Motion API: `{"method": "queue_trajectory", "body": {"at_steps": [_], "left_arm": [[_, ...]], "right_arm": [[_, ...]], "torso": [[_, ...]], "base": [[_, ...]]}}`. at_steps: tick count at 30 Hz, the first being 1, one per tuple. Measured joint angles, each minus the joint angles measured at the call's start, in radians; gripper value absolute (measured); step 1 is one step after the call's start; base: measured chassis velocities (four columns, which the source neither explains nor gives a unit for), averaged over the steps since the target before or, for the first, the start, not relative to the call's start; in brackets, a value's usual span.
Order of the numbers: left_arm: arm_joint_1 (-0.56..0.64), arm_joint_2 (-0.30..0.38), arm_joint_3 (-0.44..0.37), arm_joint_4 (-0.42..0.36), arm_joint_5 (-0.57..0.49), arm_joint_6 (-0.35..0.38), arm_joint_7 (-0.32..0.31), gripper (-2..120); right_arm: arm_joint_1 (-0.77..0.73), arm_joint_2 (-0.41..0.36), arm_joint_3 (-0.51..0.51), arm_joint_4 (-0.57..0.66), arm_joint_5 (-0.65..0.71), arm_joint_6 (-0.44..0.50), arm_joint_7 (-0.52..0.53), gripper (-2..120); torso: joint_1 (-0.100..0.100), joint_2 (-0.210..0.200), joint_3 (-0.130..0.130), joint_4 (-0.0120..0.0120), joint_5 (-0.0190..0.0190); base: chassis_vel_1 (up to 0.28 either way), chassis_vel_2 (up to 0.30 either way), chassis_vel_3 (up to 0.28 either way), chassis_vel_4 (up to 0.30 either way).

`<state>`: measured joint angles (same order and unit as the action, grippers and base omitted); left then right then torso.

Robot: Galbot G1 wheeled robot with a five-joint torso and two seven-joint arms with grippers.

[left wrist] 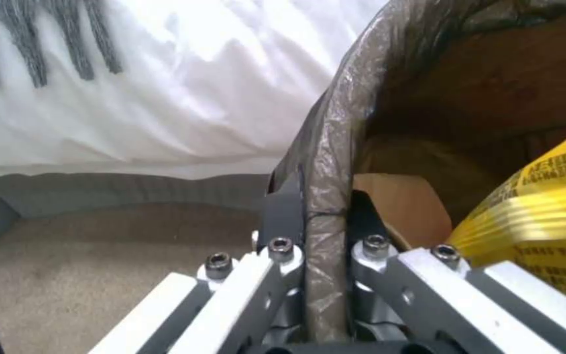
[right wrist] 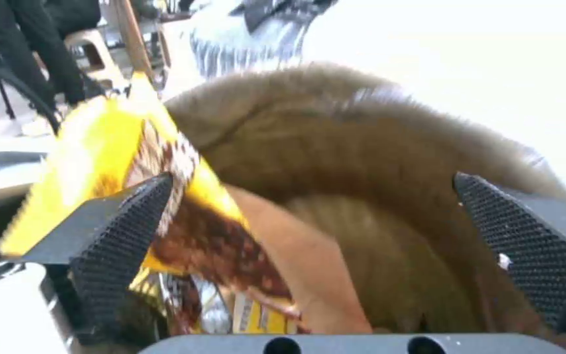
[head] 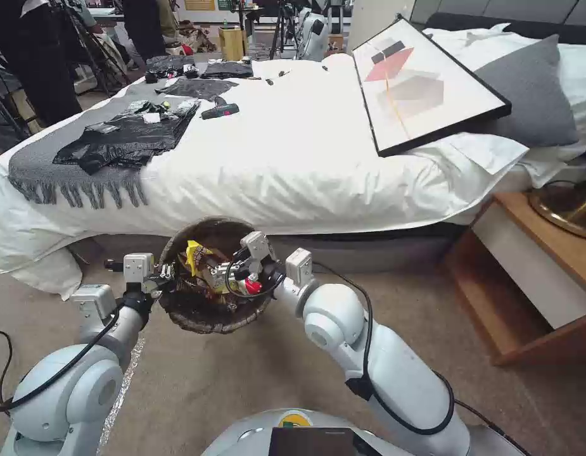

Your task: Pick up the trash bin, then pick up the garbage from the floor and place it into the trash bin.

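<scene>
The rim of the trash bin [left wrist: 327, 162] is being pinched by the left gripper [left wrist: 325, 226], one finger pressed against the outside of the bag-covered edge and the other against the inside. In the head view the left gripper [head: 168, 273] is being held at the bin's left edge, and the trash bin [head: 211, 316] is being carried off the carpet [head: 229, 380], just in front of the bed [head: 305, 145].

The right gripper [head: 237, 273] is being held over the bin's mouth, reaching in from the right side. In the right wrist view its textured pads [right wrist: 123, 219] are being kept spread wide apart, with nothing pinched between them; the right gripper [right wrist: 309, 236] is being pointed nearly level across the bin's mouth.

Garbage is being contained inside the bin: a yellow snack wrapper [right wrist: 109, 142] is lying just beside one pad, a tan paper bag [right wrist: 302, 265] is resting beneath it, and the yellow snack wrapper [head: 196, 254] is also being shown in the head view near the bin's left wall.

Beyond the bin, black plastic bags [head: 128, 133] and a framed picture [head: 426, 82] are being supported on the bed, and a wooden nightstand [head: 540, 272] is being seen to the right
</scene>
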<state>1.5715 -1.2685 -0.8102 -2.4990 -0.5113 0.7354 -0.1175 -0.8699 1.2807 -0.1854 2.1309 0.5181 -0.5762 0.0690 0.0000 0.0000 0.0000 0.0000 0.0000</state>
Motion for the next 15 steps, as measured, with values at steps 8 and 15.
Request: {"method": "queue_trajectory", "body": {"at_steps": [8,15], "left_arm": [[-0.003,0.007,-0.003,0.008,-0.003,0.000,-0.001,2],[-0.007,0.006,-0.001,0.014,-0.003,0.000,-0.002,2]], "right_arm": [[0.016,-0.032,0.054,0.062,0.032,-0.008,0.008,100],[0.020,-0.061,0.075,0.085,0.050,-0.012,0.007,100]], "torso": [[0.000,0.000,0.000,-0.0001,0.0000],[0.000,0.000,0.000,-0.0001,0.0001]], "base": [[0.000,0.000,0.000,0.000],[0.000,0.000,0.000,0.000]]}}
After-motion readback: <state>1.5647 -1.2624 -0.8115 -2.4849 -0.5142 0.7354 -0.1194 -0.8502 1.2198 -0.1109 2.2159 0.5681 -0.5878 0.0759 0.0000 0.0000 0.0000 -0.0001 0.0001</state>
